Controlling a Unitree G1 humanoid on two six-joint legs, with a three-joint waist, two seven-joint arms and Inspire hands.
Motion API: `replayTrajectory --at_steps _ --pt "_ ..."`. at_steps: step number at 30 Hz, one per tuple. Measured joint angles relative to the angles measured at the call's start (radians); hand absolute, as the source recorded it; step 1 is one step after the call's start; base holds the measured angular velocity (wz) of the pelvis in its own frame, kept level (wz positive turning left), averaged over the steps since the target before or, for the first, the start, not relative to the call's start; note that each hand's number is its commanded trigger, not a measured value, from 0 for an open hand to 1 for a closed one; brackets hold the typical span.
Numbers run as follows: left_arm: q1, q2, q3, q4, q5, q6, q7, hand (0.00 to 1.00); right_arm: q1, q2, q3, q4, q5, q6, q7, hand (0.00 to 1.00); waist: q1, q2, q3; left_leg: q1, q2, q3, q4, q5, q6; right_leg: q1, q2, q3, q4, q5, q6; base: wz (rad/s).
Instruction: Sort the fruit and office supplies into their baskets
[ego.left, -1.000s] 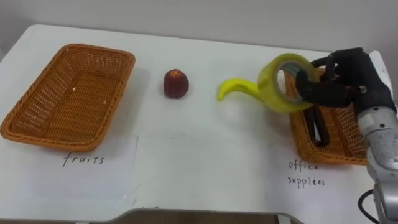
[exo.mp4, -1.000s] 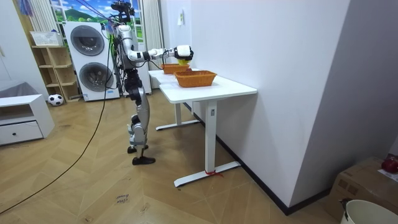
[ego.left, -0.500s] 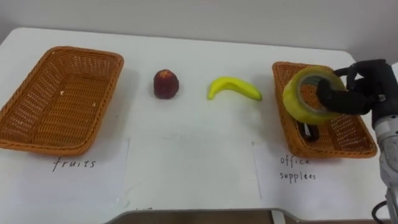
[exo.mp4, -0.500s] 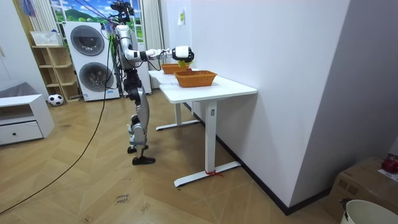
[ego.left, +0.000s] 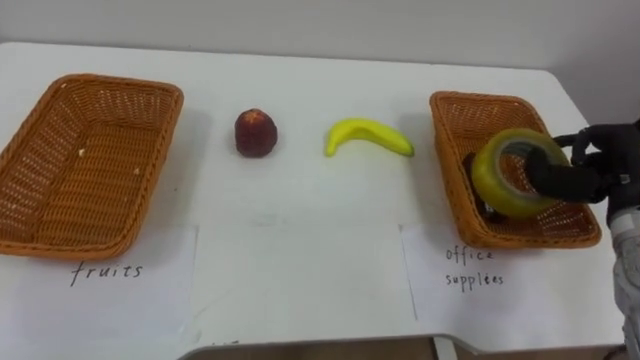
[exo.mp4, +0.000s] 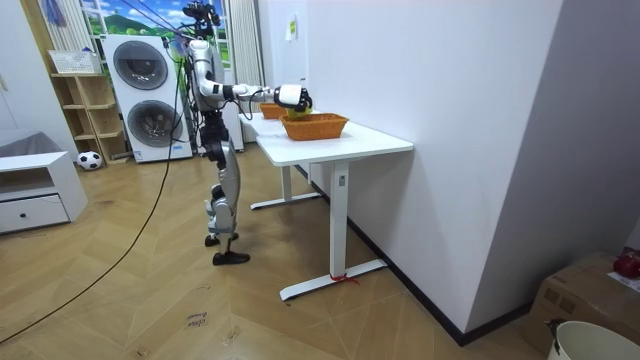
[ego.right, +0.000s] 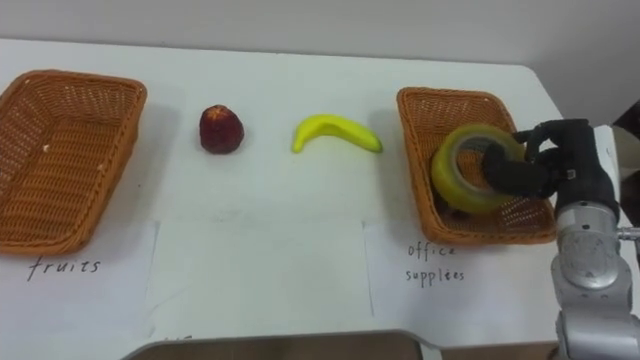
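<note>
Your right hand (ego.left: 603, 160) holds the yellow tape roll (ego.left: 503, 182) over the office-supplies basket (ego.left: 452, 112), with its fingers (ego.left: 556, 183) curled through the roll's core. A dark item (ego.left: 468, 162) lies in that basket, partly hidden by the roll. On the white worktop (ego.left: 300, 250), the banana (ego.left: 368, 136) lies just left of this basket. The red fruit (ego.left: 255, 133) sits further left, near the fruit basket (ego.left: 60, 185).

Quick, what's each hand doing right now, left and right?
Right hand: shut on the yellow roll of tape, over the right orange wicker basket.
Left hand: cannot be told.
</note>
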Motion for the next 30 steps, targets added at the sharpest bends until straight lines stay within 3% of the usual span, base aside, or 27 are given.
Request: replayTrajectory --at_steps 12,13,14,15,18,30 --pt "0.003 0.000 0.002 0.000 0.001 0.003 -0.008 0.00 0.020 0.000 -0.004 0.000 0.024 0.001 -0.013 1.00 0.001 -0.007 -0.0030 0.004 -0.001 0.000 0.003 0.000 0.000 0.001 0.001 0.002 0.000 0.000 0.000 0.00" --pt "0.004 0.000 0.002 0.000 0.001 0.003 -0.012 0.00 0.023 0.000 -0.004 0.000 0.024 0.001 -0.013 0.90 0.001 -0.007 -0.0028 0.005 -0.001 0.000 0.003 0.000 0.000 0.002 0.001 0.002 0.000 0.000 0.000 0.00" --pt "0.004 0.000 0.002 0.000 0.001 0.003 -0.014 0.00 0.027 0.000 -0.004 0.001 0.024 0.001 -0.013 0.65 0.001 -0.007 -0.0026 0.007 -0.001 0.000 0.003 0.000 0.000 0.004 0.001 0.002 0.000 0.000 0.000 0.00" --pt "0.004 0.000 0.002 0.000 0.001 0.003 -0.014 0.00 0.029 0.000 -0.004 0.002 0.024 0.001 -0.013 0.47 0.000 -0.007 -0.0022 0.010 -0.001 0.000 0.003 0.000 0.000 0.006 0.001 0.002 0.000 0.000 0.000 0.00" --pt "0.004 0.000 0.002 -0.001 0.001 0.002 -0.015 0.00 0.029 0.000 -0.004 0.003 0.024 0.001 -0.013 0.00 0.000 -0.009 -0.0008 0.017 -0.001 0.001 0.002 0.000 0.000 0.014 0.001 0.002 -0.001 0.000 0.000 0.00" --pt "0.006 0.002 0.002 -0.001 0.001 0.002 -0.013 0.00 0.029 0.000 -0.041 0.003 0.027 -0.001 -0.020 0.00 0.007 -0.006 0.0019 0.028 -0.001 0.011 -0.004 -0.001 -0.001 0.019 0.005 0.008 0.003 0.000 -0.001 -0.03"
